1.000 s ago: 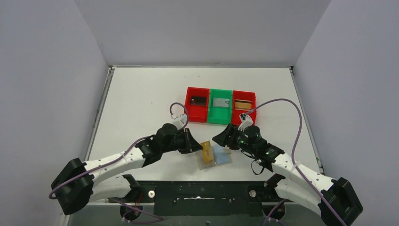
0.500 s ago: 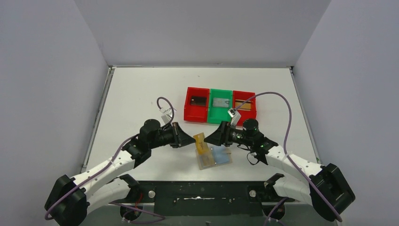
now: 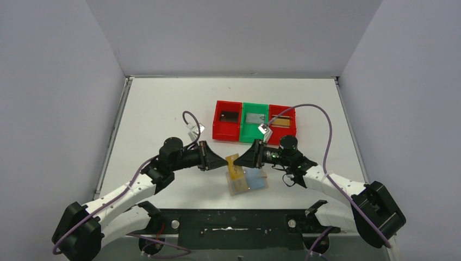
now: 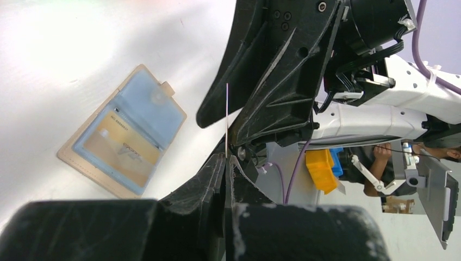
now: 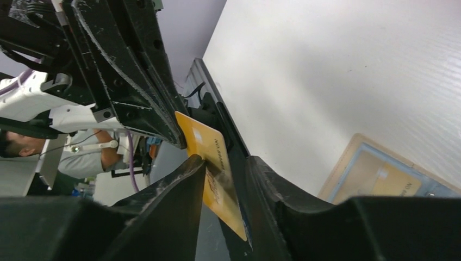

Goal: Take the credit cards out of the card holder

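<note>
The card holder [image 3: 251, 184] lies open on the table, tan with pale blue panels, and a gold card [image 4: 123, 150] still sits in one pocket. My left gripper [image 3: 223, 162] is shut on one end of a gold credit card [image 3: 232, 161], held off the table over the holder's back left part. In the left wrist view this card [image 4: 226, 117] shows edge-on, rising from the left gripper [image 4: 226, 157]. My right gripper [image 5: 225, 163] faces it from the right. Its jaws straddle the card's [image 5: 209, 155] other end with a gap still showing beside it.
Behind the grippers stand a red tray [image 3: 217, 117], a green tray [image 3: 255, 105] and a second red tray [image 3: 294, 124] in a row, each holding a card. White table surrounds them, with grey walls on three sides.
The left gripper drew the gold card up and left, away from the holder. The right gripper moved left to meet it, and its jaws have narrowed around the card's free end.
</note>
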Robot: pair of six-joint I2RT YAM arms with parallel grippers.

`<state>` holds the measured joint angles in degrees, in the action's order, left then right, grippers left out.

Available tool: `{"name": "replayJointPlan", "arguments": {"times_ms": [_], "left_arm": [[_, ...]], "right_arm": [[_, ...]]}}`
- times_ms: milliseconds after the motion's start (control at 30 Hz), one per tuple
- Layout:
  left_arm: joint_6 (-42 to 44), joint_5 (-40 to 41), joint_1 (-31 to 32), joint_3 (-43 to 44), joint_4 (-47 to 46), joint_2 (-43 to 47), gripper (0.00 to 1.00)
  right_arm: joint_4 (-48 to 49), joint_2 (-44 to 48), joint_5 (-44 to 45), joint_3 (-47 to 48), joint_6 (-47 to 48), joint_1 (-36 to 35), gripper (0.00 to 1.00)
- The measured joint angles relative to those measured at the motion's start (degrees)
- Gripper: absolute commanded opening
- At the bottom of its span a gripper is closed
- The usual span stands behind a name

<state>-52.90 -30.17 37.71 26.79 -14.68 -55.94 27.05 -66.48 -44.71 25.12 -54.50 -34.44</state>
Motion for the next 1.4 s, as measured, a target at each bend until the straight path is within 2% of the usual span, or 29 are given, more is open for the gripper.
{"name": "replayJointPlan", "arguments": {"times_ms": [233,533,567,667,800,867,967,1067,1167,1267,1400], "left_arm": [[-0.44,-0.59,-1.64,-1.66,-1.18,0.13,0.00],[-0.94,-2.67,-3.21,-1.88,-3.21,0.11,0.00],[-0.98,-2.75,-3.30,-1.88,-3.30,0.11,0.05],[-1.14,-3.04,-3.45,-1.88,-3.58,0.11,0.35],[-1.90,-2.56,-4.61,-1.90,-3.45,0.48,0.57],[-1.84,-1.55,-5.07,-1.90,-2.78,1.49,0.61],[-1.38,1.31,-5.55,-1.88,0.46,4.31,0.62],[-0.28,6.25,-5.60,-1.73,5.64,7.58,0.63],[0.63,10.56,-5.64,-1.66,10.34,10.16,0.63],[1.07,13.22,-5.64,-1.66,13.46,11.28,0.63],[1.38,14.69,-5.64,-1.66,16.00,11.47,0.63]], "right_arm": [[1.92,0.37,-2.43,0.02,-1.22,0.87,0.21],[3.17,1.57,-4.31,0.00,-1.70,1.42,0.02],[3.21,1.70,-4.46,-0.02,-1.73,1.44,0.00],[3.06,2.40,-4.76,-0.02,-1.49,1.44,0.00],[0.28,4.20,-4.37,0.02,0.55,1.62,0.00],[-4.02,5.92,-2.54,0.50,3.08,1.95,0.00],[-14.97,9.20,4.68,4.02,9.31,2.62,0.00],[-26.51,13.62,18.47,10.32,19.12,2.99,0.00],[-33.77,16.76,32.24,16.04,30.58,3.02,0.00],[-38.49,16.02,42.66,21.14,43.15,3.15,0.00],[-43.45,9.86,51.78,26.64,59.08,3.54,0.00]]}}
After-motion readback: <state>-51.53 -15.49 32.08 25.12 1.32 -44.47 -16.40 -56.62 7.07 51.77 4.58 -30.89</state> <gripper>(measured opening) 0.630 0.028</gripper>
